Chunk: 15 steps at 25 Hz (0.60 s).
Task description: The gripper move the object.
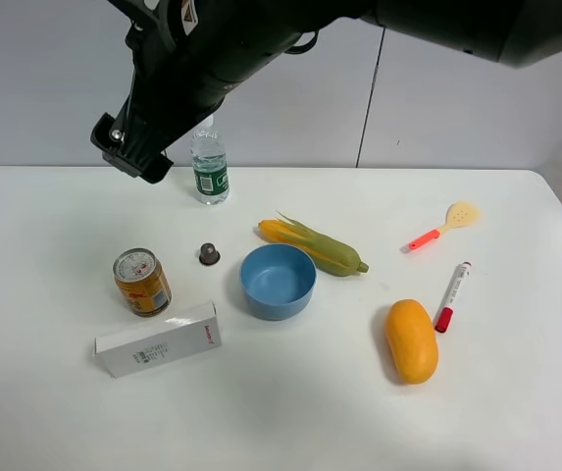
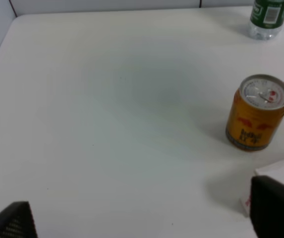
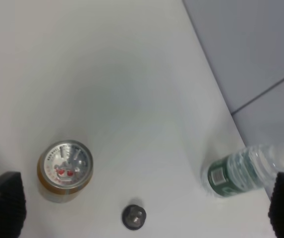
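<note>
1. The right gripper (image 3: 142,202), a black claw on a dark arm reaching in from the far right, hangs high above the white table (image 1: 45,226). Its two fingertips stand wide apart with nothing between them, so this hand is released and empty.
2. Below this claw stand an orange-and-gold drink can with a silver top (image 1: 141,282), a small dark grey capsule (image 1: 209,254) and a clear plastic water bottle with a green label (image 1: 209,162). All three are upright and apart from one another.
3. The long white rectangular cardboard box (image 1: 159,340), with grey print and a small red mark near one end, stands on its long edge on the table just beside the can. It is on the can's side away from the right gripper, well below the claw and not touched by it.
4. The left gripper (image 2: 144,213) is also released, its black fingertips spread wide over bare table and holding nothing. One end of the box shows next to one fingertip and is partly hidden behind it. Whether they touch cannot be told.
5. Farther from the right gripper, past the capsule, sit a round blue bowl (image 1: 278,281) and a corn cob in green husk (image 1: 313,247). Beyond them are a yellow-orange mango (image 1: 411,340), a red-capped white marker pen (image 1: 453,295) and a pale yellow slotted spatula with an orange handle (image 1: 444,225).
</note>
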Each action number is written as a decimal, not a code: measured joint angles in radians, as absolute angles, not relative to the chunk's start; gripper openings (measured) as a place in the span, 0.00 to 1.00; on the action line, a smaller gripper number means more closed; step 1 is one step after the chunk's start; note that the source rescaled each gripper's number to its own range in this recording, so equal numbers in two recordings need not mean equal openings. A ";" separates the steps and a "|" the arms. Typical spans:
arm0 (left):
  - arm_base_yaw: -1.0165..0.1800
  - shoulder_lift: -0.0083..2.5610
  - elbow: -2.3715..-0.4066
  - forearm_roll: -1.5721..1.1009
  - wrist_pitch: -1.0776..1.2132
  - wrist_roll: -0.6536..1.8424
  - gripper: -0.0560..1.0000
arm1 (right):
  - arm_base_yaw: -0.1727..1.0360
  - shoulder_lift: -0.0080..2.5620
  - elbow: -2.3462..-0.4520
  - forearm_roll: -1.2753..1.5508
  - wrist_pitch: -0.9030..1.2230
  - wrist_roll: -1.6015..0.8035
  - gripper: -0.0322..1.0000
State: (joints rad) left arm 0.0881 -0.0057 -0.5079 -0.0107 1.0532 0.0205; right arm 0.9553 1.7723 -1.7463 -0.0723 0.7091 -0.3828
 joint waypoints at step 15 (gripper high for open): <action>0.088 -0.006 -0.508 -0.011 1.053 0.021 1.00 | 0.873 1.657 -1.746 -0.295 0.706 -0.321 1.00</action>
